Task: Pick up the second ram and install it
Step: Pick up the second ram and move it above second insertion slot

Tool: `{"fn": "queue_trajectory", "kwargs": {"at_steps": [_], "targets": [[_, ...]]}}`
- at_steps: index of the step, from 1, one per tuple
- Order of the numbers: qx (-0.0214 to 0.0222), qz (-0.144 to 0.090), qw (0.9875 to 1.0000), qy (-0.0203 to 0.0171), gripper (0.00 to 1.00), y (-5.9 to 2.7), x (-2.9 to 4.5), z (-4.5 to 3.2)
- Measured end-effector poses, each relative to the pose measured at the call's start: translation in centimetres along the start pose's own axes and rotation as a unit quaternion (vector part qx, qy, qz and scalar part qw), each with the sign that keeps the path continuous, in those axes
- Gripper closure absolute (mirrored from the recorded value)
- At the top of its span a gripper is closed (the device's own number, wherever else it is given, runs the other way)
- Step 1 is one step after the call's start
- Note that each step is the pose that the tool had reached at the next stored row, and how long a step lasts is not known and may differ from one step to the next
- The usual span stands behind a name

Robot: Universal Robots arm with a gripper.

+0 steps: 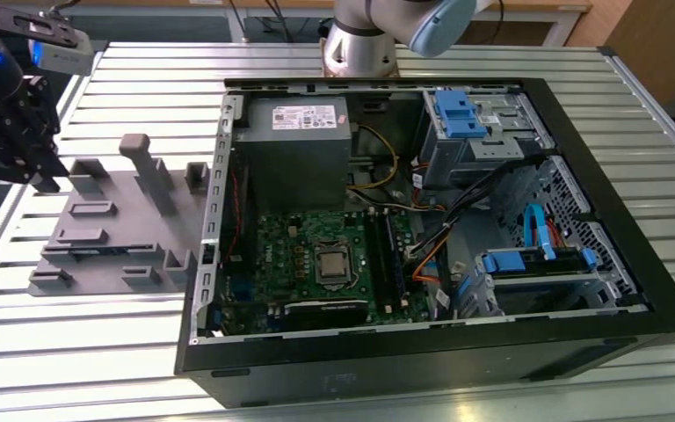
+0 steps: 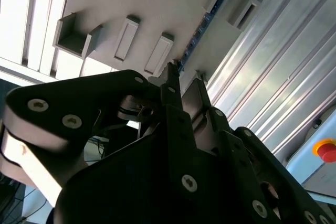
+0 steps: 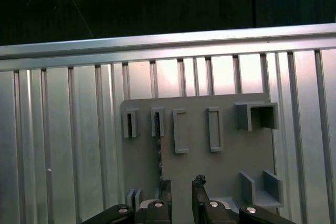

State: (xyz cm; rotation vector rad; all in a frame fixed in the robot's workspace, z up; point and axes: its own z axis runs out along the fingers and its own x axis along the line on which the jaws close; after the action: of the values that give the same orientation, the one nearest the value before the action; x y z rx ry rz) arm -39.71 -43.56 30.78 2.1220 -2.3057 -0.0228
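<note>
The second ram is a thin blue stick standing on edge in a slot of the grey holder; its blue edge also runs along the holder in the second wrist view. In the exterior view it lies as a dark bluish line near the holder's front. My gripper hovers above the holder, open, with nothing between its fingers; both fingertips are well above the stick. In the exterior view the gripper hangs at the far left, over the holder's back corner.
The open computer case fills the exterior view's right, with the green motherboard, its long black slots and the grey power-supply box. The holder carries upright posts. The ribbed metal table's edge is near.
</note>
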Motion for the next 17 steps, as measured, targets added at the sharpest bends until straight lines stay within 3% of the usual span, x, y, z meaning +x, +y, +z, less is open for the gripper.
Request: {"fn": "queue_trajectory", "kwargs": {"at_steps": [10, 12, 17], "targets": [[0.0003, 0.000, 1.0000, 0.0001, 0.69, -0.01, 0.04, 0.32], [0.0003, 0.000, 1.0000, 0.0002, 0.63, -0.01, 0.06, 0.53], [0.0003, 0.000, 1.0000, 0.0002, 0.63, -0.03, 0.15, 1.27]]}}
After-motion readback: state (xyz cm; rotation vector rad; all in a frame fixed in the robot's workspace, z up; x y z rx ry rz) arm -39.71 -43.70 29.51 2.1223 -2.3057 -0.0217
